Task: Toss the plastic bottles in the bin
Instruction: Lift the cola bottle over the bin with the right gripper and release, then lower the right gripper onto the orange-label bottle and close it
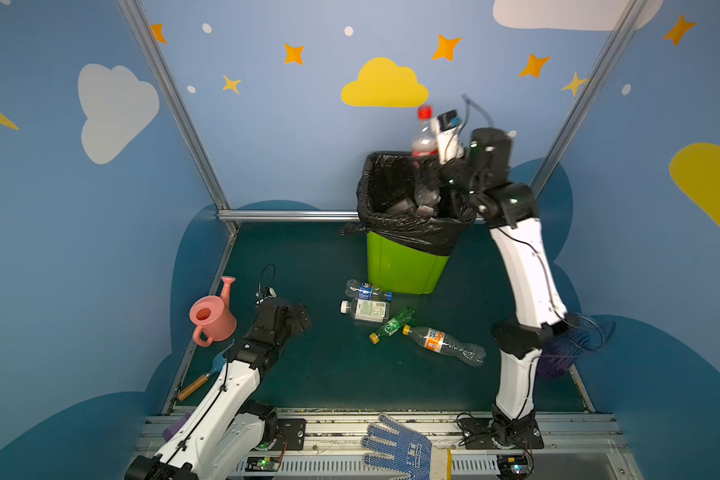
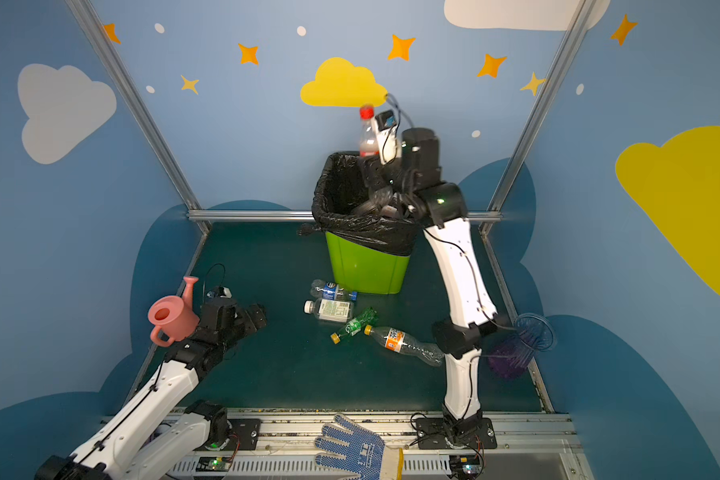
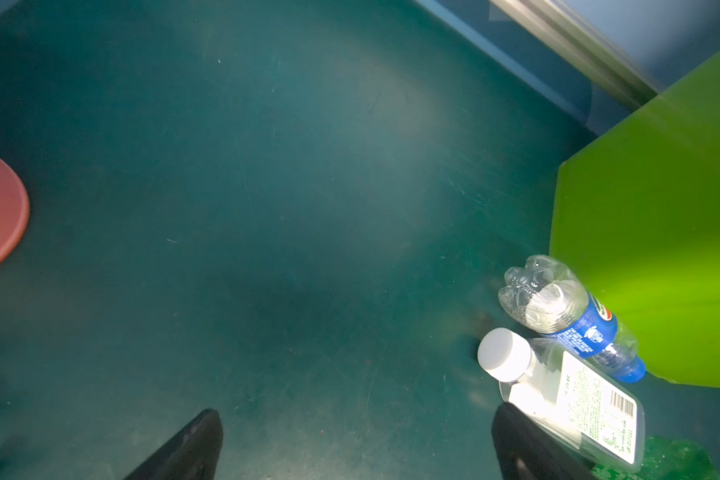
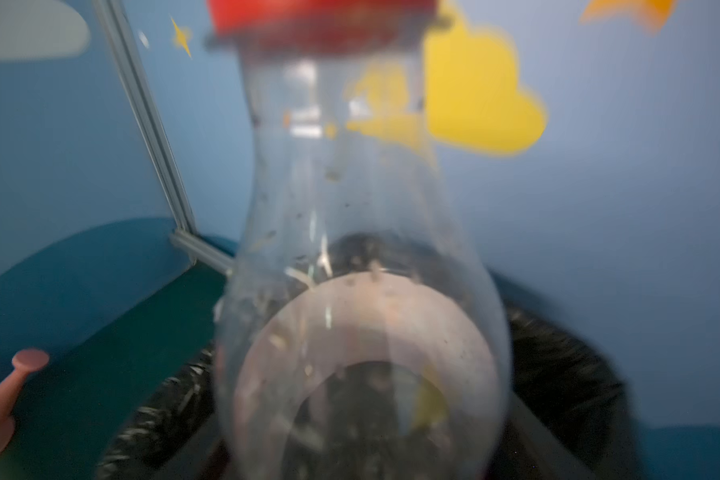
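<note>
The lime-green bin (image 1: 404, 270) (image 2: 366, 270), lined with a black bag, stands at the back and holds crushed bottles. A clear red-capped bottle (image 1: 424, 137) (image 2: 368, 137) (image 4: 362, 249) is upright and motion-blurred over the middle of its opening, against my right gripper (image 1: 427, 174) (image 2: 373, 174); the bottle hides the jaws. Several bottles lie in front of the bin: blue-labelled (image 1: 366, 290) (image 3: 570, 316), white-capped (image 1: 366, 309) (image 3: 578, 407), green (image 1: 391, 326), orange-labelled (image 1: 441, 341). My left gripper (image 1: 304, 316) (image 3: 358, 415) hangs open and empty, left of them.
A pink watering can (image 1: 213, 318) stands by the left arm, with a wooden-handled tool (image 1: 200, 382) in front of it. A ribbed blue-purple vase (image 1: 574, 345) lies behind the right arm. A blue glove (image 1: 400, 449) rests on the front rail. Metal frame posts border the mat.
</note>
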